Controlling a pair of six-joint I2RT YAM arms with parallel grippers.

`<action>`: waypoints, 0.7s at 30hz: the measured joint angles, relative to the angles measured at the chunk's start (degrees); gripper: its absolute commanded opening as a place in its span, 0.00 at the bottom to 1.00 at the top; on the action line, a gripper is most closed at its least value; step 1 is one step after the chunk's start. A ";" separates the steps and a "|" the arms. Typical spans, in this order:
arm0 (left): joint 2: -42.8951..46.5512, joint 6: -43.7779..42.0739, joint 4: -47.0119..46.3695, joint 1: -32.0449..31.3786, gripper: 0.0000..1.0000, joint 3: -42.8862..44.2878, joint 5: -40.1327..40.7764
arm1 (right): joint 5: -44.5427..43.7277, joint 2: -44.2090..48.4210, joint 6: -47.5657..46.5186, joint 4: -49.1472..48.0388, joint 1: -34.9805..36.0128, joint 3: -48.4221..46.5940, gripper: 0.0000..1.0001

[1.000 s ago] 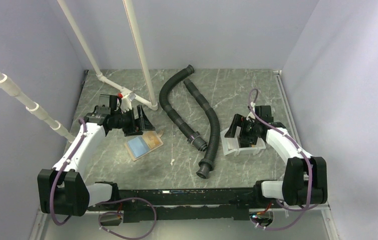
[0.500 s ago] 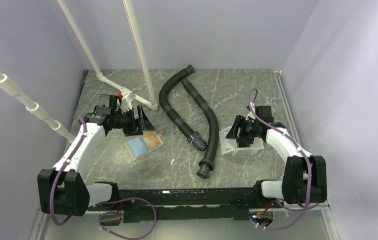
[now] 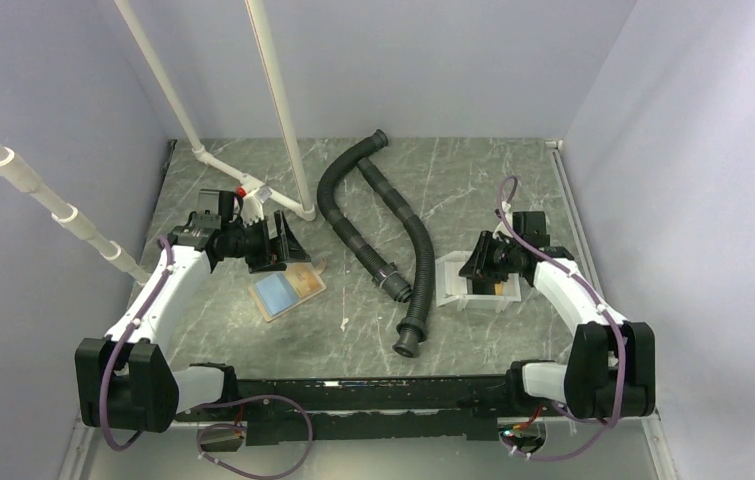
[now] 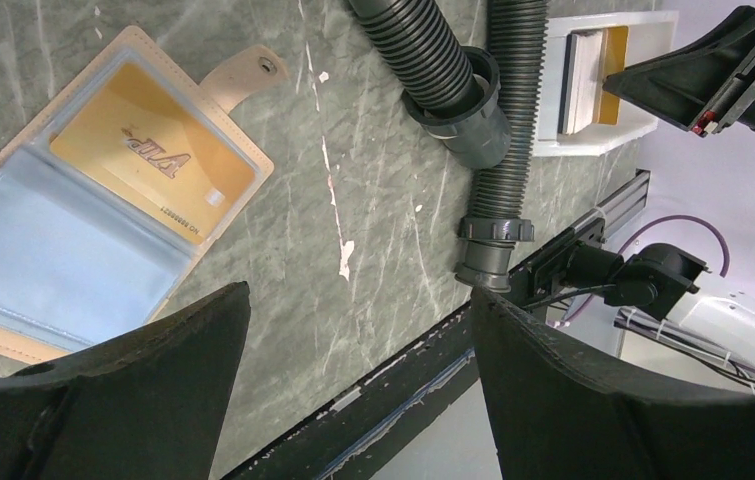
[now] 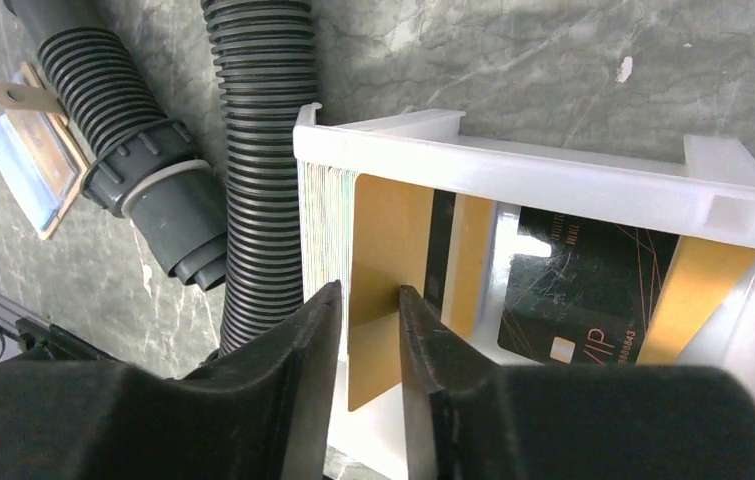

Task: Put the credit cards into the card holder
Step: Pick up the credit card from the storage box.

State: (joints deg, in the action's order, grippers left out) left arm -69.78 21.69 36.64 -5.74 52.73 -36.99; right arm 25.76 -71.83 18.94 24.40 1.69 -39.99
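Observation:
The card holder (image 3: 288, 290) lies open on the table; in the left wrist view the card holder (image 4: 103, 210) shows a blue pocket and a gold card (image 4: 153, 165) inside. My left gripper (image 3: 288, 243) hovers just behind it, open and empty (image 4: 358, 295). Credit cards stand and lie in a white tray (image 5: 553, 180): an upright gold card (image 5: 383, 250), a stack on edge (image 5: 325, 230) and a black card (image 5: 583, 290). My right gripper (image 5: 371, 295) straddles the upright gold card. Its jaws are narrow: one finger touches the card, and a slim gap shows at the other.
Two black corrugated hoses (image 3: 418, 260) lie between the card holder and the white tray (image 3: 453, 275), one right against the tray. White pipes (image 3: 283, 120) rise at the back left. A black rail (image 3: 373, 395) runs along the near edge.
The right jaws have narrowed from wide open around the gold card. The tray has shifted slightly left. The left arm has not moved.

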 measured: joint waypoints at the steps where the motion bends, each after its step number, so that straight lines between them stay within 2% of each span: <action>1: 0.00 0.00 0.00 0.00 0.86 0.00 -0.22 | -0.04 0.31 -0.04 0.00 0.00 0.02 0.25; 10: -0.07 0.00 -0.02 0.00 0.86 0.00 -0.68 | -2.23 2.01 -0.81 0.61 -0.11 0.00 0.00; 17: -0.50 0.20 0.11 0.00 0.83 0.00 0.87 | -6.93 6.08 -0.79 4.00 0.57 -1.33 0.00; 21: -1.40 1.66 1.64 -0.02 0.81 0.00 7.45 | -13.86 8.70 -0.83 9.55 4.15 -8.37 0.00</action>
State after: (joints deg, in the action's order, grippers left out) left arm -71.18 23.35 38.28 -5.76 52.73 -29.54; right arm 11.90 -63.13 18.11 33.95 5.85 -48.36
